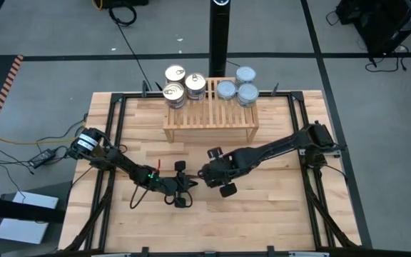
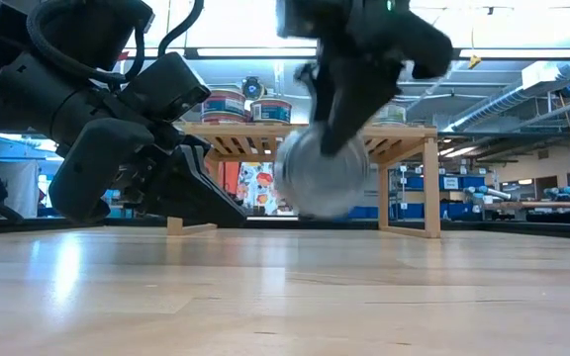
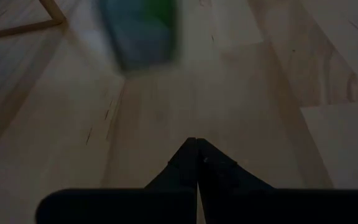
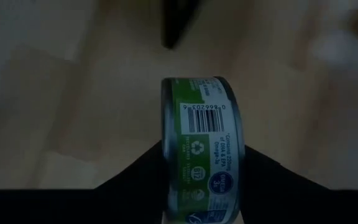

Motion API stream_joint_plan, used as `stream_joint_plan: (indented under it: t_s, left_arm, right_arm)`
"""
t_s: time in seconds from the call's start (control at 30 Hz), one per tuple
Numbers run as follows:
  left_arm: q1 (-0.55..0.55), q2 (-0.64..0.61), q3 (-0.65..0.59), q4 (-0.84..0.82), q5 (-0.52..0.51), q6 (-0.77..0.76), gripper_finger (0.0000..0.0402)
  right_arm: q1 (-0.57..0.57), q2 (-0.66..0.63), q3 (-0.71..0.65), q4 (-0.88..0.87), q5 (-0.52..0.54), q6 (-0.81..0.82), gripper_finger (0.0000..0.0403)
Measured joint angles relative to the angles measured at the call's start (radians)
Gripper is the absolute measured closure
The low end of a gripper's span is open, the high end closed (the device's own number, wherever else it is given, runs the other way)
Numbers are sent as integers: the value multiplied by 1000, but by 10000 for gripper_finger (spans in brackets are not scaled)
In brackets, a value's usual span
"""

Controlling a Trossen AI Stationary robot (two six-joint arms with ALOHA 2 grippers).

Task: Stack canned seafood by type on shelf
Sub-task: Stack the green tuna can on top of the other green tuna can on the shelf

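Six tins (image 1: 207, 88) already stacked by lid on shelf (image 1: 210, 123); one green-label tin (image 4: 202, 149) clamped in right gripper (image 1: 204, 173) above tabletop (image 1: 277, 207), left gripper (image 1: 180, 185) pinched closed, empty

overhead, table-level, two wrist cameras

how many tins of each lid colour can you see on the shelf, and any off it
Gold-cream pull-tab round metal tins on the light-wood slatted shelf: 3
Pale blue-silver round tins on it: 3
Green-labelled round tin in the right hand, lid colour unclear: 1
Total: 7
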Motion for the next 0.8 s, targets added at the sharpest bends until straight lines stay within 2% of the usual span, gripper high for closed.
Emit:
stream_joint_plan:
  t_s: [0.1,0.23,0.33,0.43,0.63,0.8]
  left_arm:
    - [0,0,0,0,0,0,396]
    - [0,0,0,0,0,0,396]
    - [0,0,0,0,0,0,396]
    - [0,0,0,0,0,-2,396]
    - [0,0,0,-1,0,-9,396]
    - [0,0,0,-1,11,-17,396]
  right_arm:
    - [29,0,107,-125,171,-4,242]
    - [56,0,254,-290,459,-4,246]
    - [48,-2,347,-373,674,-10,246]
    - [9,-2,416,-432,827,-35,246]
    - [-142,-3,454,-434,935,-117,246]
    - [-292,-3,454,-425,912,-164,246]
